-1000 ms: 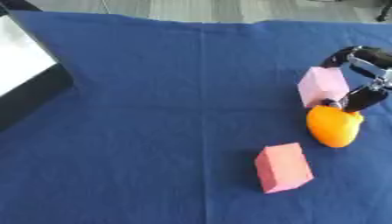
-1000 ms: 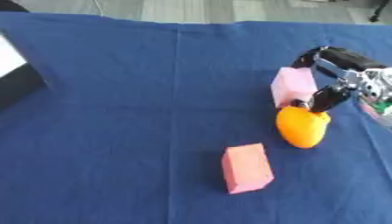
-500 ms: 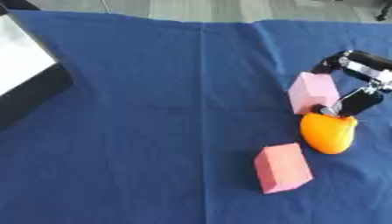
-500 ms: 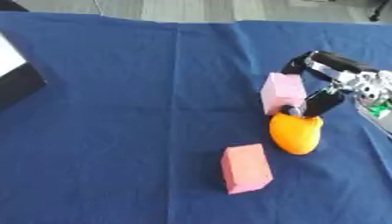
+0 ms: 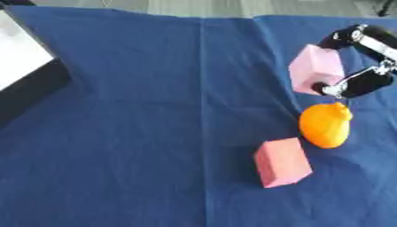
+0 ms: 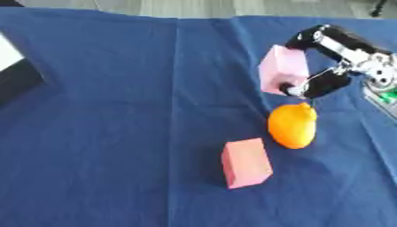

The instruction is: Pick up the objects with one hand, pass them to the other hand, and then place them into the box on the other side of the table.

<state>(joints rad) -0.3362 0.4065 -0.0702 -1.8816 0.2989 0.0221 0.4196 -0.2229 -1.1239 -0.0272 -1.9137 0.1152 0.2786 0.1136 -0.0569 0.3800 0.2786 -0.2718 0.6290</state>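
Left eye view: right hand (image 5: 358, 62) curled round the pale pink block (image 5: 315, 69), one finger above, thumb below, orange fruit (image 5: 325, 125) just under.

Right eye view: same pinch; darker pink block (image 6: 247, 162) lying apart on blue cloth (image 6: 116, 133).

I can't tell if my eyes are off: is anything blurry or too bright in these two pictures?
Left eye view: soft all over, the right hand smeared around the pale pink block; the box's white face is washed out. Right eye view: equally soft; the orange fruit and darker pink block cast only faint shadows on the blue cloth.
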